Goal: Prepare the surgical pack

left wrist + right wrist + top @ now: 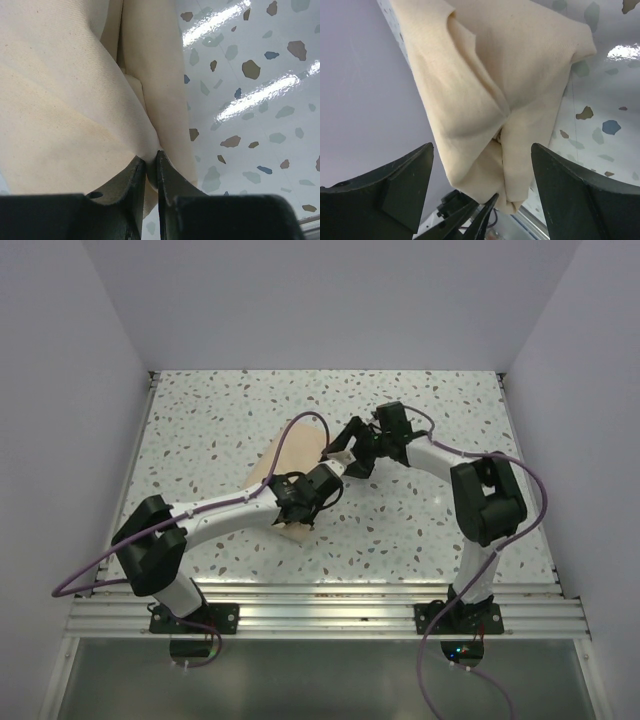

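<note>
1. The speckled white desk (220, 420) carries the tan cloth (300, 455), which lies bunched near its middle, between the two arms.
2. The left arm (215, 515) reaches in from the near left and lies across the cloth. In the top view it hides much of the cloth's near side.
3. The right arm (485, 500) bends in from the right and its wrist ends at the cloth's far right corner.
4. A purple cable (300, 420) loops over the cloth's far edge. A ribbed metal rail (320, 612) runs along the near edge of the desk, and plain white walls (330, 300) close in the other sides.
5. The left claw (151, 162) is pinched almost together on a fold of the cloth, which puckers into the narrow slot between the fingers (132, 182). Bare desk shows just to the right of that fold.
6. The right claw (481, 150) stands wide apart. A hanging, creased bunch of the cloth sits between its fingers (412, 172) without touching either of them.
7. The cloth folds over itself in deep creases, and whether anything is wrapped inside cannot be told.
</note>
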{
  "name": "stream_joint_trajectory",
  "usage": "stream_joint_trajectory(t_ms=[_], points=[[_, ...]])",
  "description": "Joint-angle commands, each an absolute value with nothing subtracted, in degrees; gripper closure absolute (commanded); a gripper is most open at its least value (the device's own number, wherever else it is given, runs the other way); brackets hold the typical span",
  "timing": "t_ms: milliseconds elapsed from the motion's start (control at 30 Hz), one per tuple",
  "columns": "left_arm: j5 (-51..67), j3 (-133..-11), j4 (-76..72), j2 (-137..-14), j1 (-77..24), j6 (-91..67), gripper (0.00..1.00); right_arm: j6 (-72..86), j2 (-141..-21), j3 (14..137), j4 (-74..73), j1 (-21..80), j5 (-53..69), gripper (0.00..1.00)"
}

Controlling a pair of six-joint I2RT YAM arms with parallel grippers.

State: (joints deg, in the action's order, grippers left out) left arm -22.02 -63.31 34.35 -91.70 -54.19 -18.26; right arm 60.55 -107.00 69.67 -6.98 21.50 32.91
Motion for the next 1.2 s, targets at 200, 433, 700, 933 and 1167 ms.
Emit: stream_joint_trajectory(t_ms=[200, 433, 700, 933, 1167], points=[[-20.30, -63.37, 33.75, -90.97, -54.84, -19.34, 0.83, 69.25, -113.02, 76.37, -2.82, 24.96, 33.40, 0.23], [-19.86, -62.67, 33.66, -91.14, -54.84, -18.72, 0.83, 69.96, -114.96, 78.13, -2.98, 25.22, 33.48, 0.32], [-19.86, -60.82, 34.54, -90.70, -54.84, -18.37, 0.85, 64.26, -114.97, 81.13, -9.66, 23.73, 31.56, 0.60], [-17.93, -57.22, 34.19, -89.12, -54.84, -18.81, 0.91, 52.14, -114.61, 79.28, -15.37, 20.39, 31.11, 0.94], [-16.62, -55.28, 34.19, -87.98, -54.84, -18.54, 0.91, 42.99, -111.19, 72.17, -15.91, 20.04, 31.12, 1.00]])
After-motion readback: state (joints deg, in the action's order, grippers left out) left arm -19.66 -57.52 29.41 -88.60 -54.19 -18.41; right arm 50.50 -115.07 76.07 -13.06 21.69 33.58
